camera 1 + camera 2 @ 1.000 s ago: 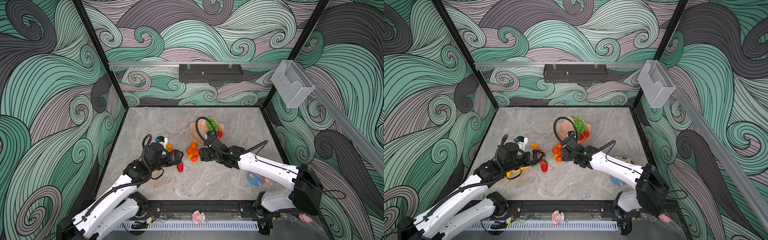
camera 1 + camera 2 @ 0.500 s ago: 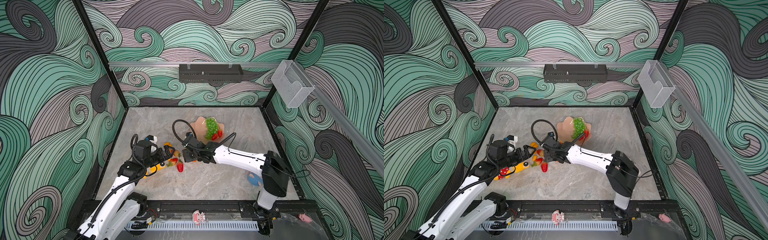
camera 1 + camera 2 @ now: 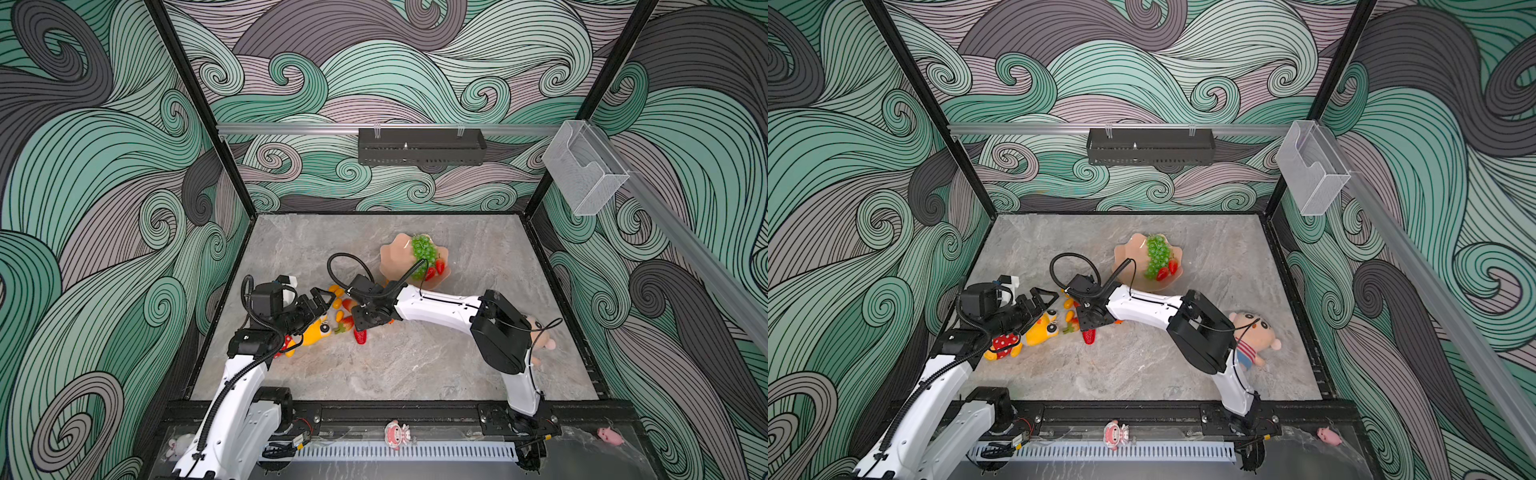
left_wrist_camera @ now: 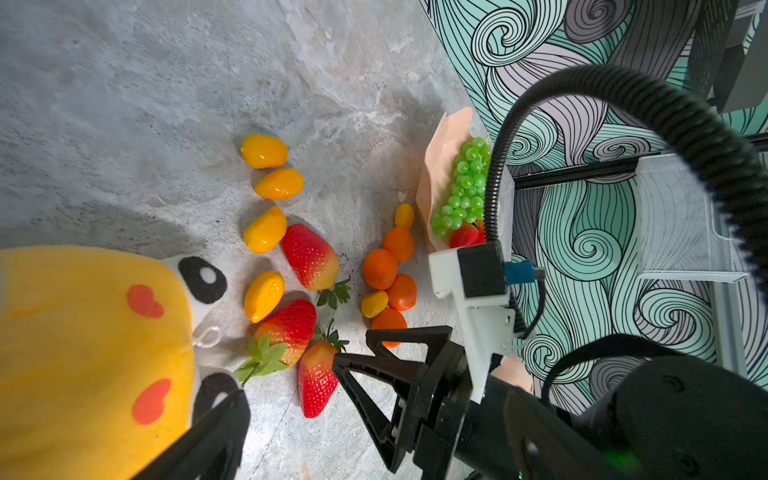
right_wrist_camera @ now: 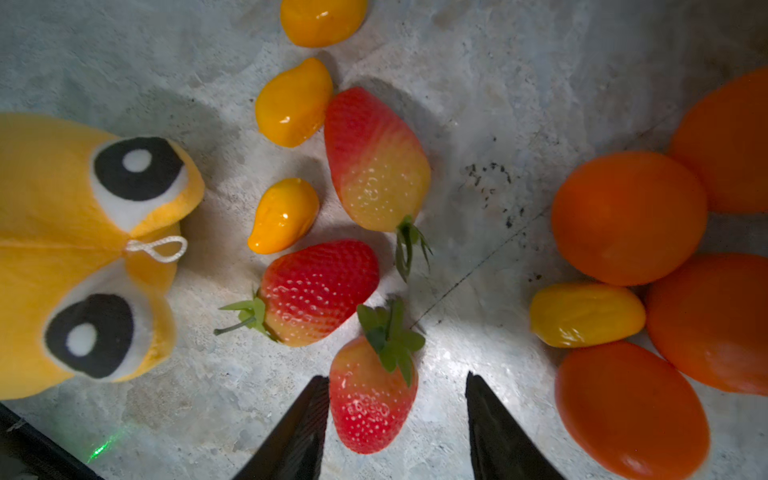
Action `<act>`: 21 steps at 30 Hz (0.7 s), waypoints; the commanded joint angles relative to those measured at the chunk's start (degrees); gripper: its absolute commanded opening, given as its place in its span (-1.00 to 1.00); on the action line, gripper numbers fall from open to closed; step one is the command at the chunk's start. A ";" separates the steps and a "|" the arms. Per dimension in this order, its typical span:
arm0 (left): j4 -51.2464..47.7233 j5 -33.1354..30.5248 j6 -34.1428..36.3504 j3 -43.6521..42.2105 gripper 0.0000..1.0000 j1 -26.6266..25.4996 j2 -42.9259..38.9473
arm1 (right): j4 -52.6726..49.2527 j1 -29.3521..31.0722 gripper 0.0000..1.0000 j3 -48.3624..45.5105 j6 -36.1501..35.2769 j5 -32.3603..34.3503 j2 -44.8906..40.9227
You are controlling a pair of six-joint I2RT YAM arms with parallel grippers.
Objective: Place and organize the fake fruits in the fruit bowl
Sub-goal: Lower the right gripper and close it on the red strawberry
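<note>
The right arm reaches across the middle to the loose fruit on the left of the worktop. Its jaws stand apart on either side of the near strawberry, one tip right against it and the other clear, so nothing is clamped yet. The low, straddling pose seems meant to lift that berry without knocking its neighbours. The left arm hovers over the yellow plush toy with its jaws apart and empty, probably keeping clear. The fruit bowl sits farther back and to the right, holding the grape bunch and two strawberries. The kumquats, tangerines and other strawberries lie outside it. In both top views the right arm hides most tangerines, its cable crosses the bowl, and the plush doll is half covered. The right wrist view crops the outer tangerines.
</note>
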 commanded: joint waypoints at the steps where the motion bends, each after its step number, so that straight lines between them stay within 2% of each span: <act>1: -0.16 2.71 0.95 -0.09 0.97 1.05 -0.42 | -1.22 -0.31 0.04 2.10 0.58 -1.89 1.78; 21: -0.69 3.25 1.84 0.29 0.97 1.46 -0.27 | 0.19 -1.17 -0.35 2.42 1.95 -5.39 5.60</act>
